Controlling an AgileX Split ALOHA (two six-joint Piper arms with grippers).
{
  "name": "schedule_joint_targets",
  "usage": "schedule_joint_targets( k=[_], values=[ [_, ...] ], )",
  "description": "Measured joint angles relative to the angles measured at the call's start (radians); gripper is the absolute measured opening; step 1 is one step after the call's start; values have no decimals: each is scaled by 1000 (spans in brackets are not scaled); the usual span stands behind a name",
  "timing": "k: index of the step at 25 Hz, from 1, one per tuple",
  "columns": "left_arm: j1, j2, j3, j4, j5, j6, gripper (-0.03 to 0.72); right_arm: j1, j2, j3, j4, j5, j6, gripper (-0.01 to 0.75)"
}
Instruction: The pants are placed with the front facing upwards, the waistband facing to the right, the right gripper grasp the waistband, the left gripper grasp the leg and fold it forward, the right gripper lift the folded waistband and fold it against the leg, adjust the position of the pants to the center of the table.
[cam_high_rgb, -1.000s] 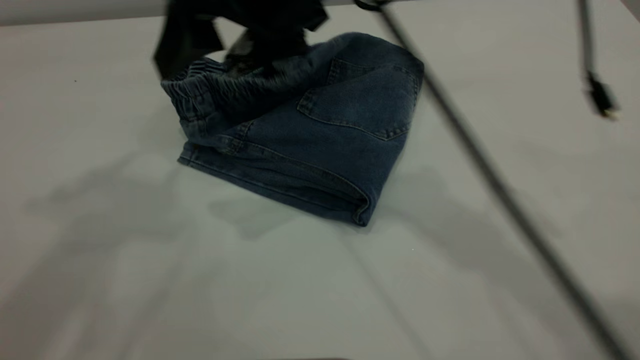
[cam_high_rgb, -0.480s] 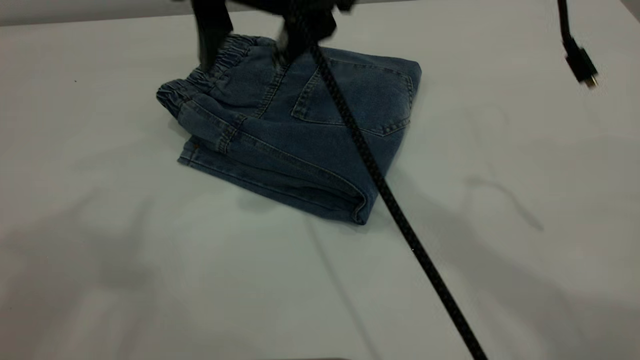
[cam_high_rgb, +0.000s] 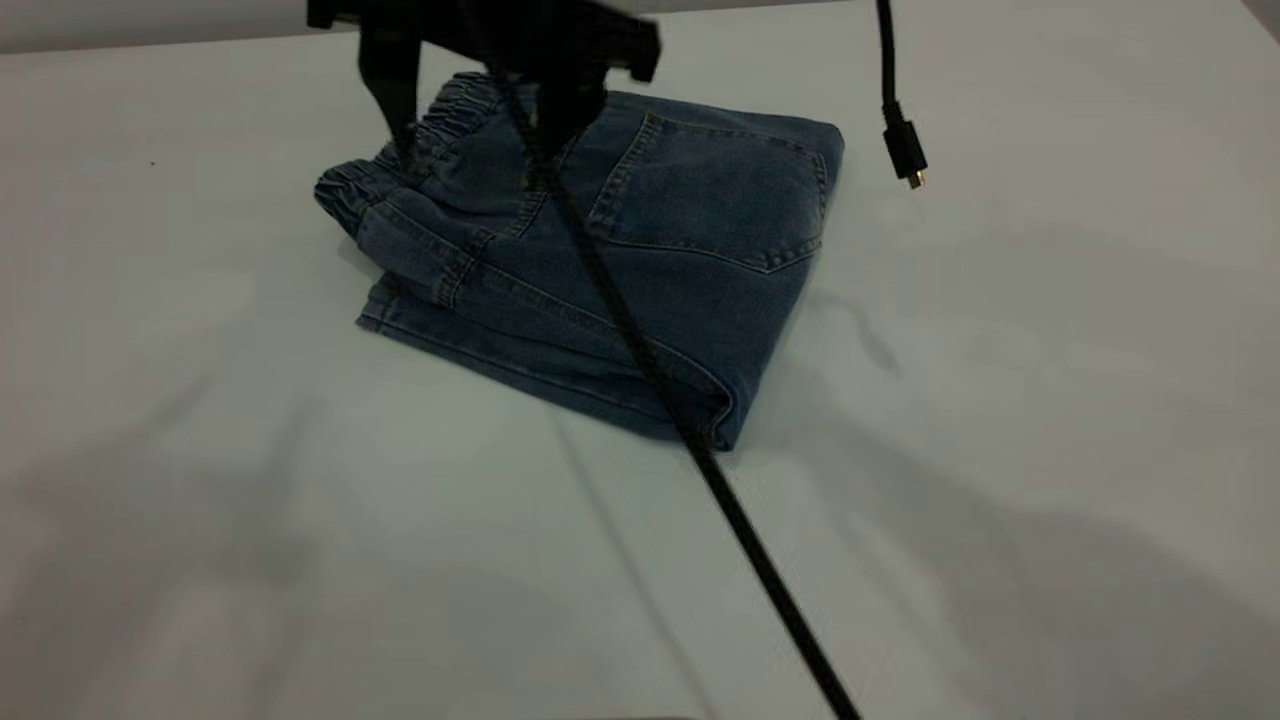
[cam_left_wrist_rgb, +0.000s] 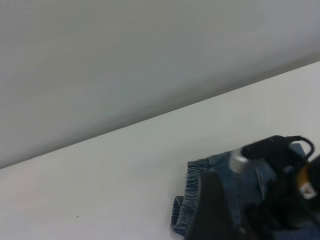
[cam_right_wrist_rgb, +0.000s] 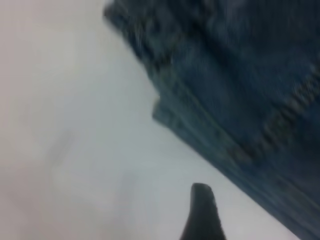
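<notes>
The pants (cam_high_rgb: 640, 260) lie folded into a compact blue denim bundle on the white table (cam_high_rgb: 1000, 450), back pocket up. The waistband (cam_high_rgb: 400, 170) is bunched at the bundle's left end and also shows in the left wrist view (cam_left_wrist_rgb: 192, 200). My right gripper (cam_high_rgb: 478, 115) hovers just above the waistband, open, its fingers apart with nothing between them. The left wrist view shows it from farther off (cam_left_wrist_rgb: 240, 215) with its grey-white cylinder (cam_left_wrist_rgb: 237, 162). In the right wrist view one fingertip (cam_right_wrist_rgb: 200, 197) sits over bare table beside the pants' edge (cam_right_wrist_rgb: 210, 125). My left gripper is out of view.
A thick black cable (cam_high_rgb: 700, 460) runs diagonally across the pants and down over the table's front. A thinner cable with a plug (cam_high_rgb: 903, 155) dangles at the upper right. A grey wall (cam_left_wrist_rgb: 150, 60) rises behind the table's far edge.
The right gripper has let go of the waistband and opened; the folded top layer has settled flat. The thick cable and the dangling plug have swung left.
</notes>
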Motion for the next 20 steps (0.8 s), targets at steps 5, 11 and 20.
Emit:
schedule_joint_targets(
  k=[5,11,20],
  values=[
    [0,0,0,-1,19,0,477,-9,96,-90,-101,-5,309,449],
    [0,0,0,-3,61,0,477,-40,162,-96,-189,91,507,444],
    [0,0,0,-2,67,6,477,29,205,-101,-206,104,370,426]
  ],
)
